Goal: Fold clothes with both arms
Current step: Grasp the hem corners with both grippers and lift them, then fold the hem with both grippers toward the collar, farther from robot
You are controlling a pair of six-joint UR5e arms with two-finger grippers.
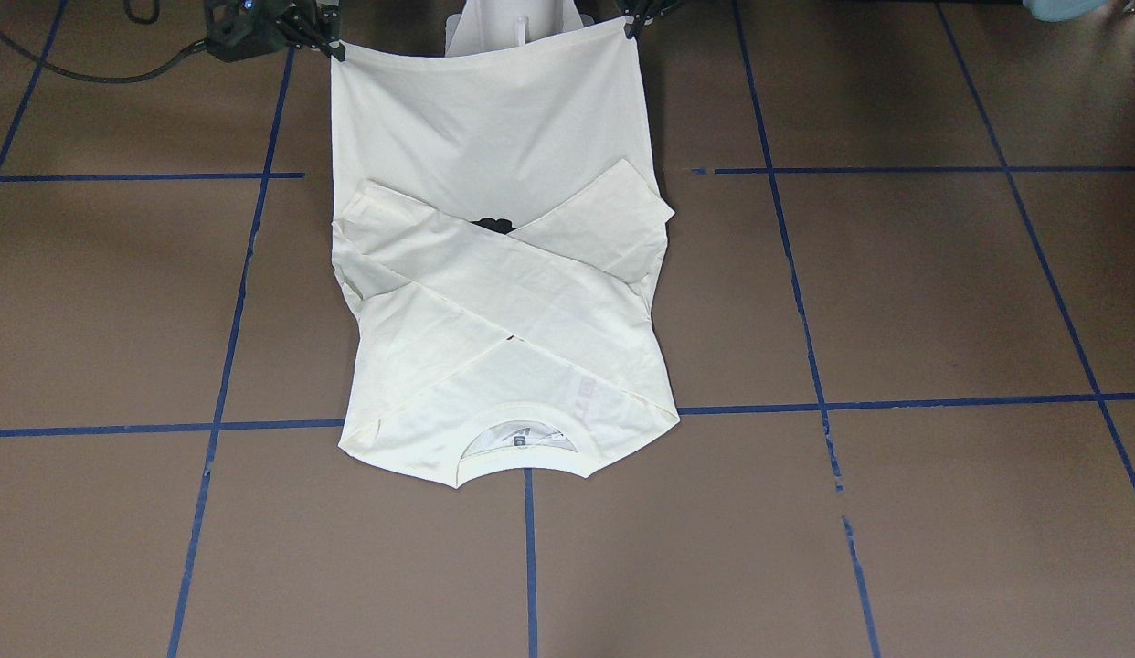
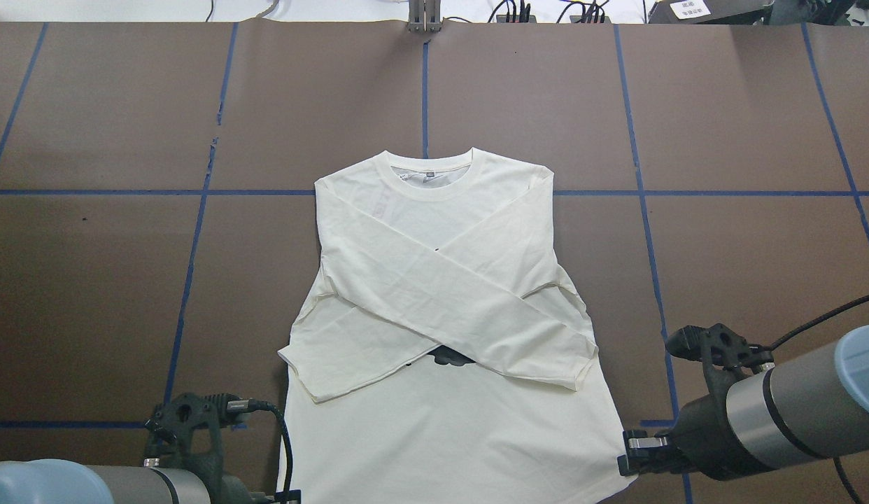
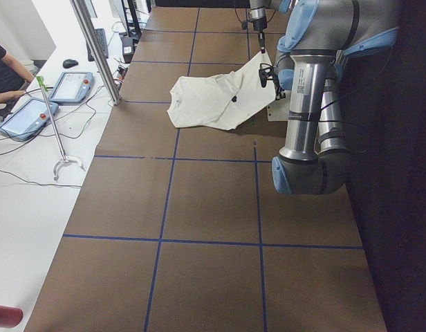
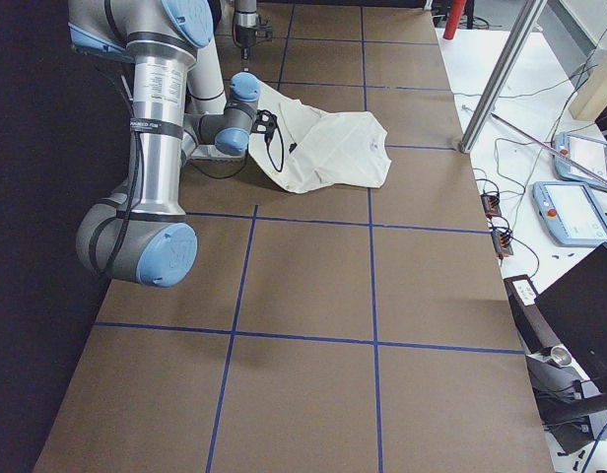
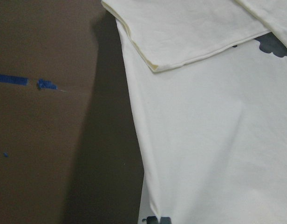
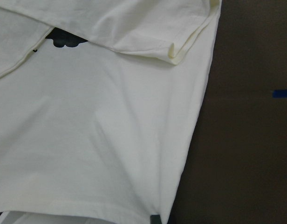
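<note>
The shirt (image 2: pixel 434 280) lies mid-table (image 2: pixel 92 280), sleeves crossed, collar away from the robot, on a brown surface gridded with blue tape (image 2: pixel 126 192). The left gripper (image 1: pixel 631 27) and right gripper (image 1: pixel 336 52) each pinch a raised hem corner. A white bench (image 3: pixel 26 194) with tablets (image 3: pixel 71 86) runs alongside

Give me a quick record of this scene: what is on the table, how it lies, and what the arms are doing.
Item: cream-white long-sleeved shirt, print side up
Sleeves: crossed over the chest
Collar: at the end away from the robot
Left end effector: shut on one hem corner
Right end effector: shut on the other hem corner
Hem: lifted off the brown table
</note>
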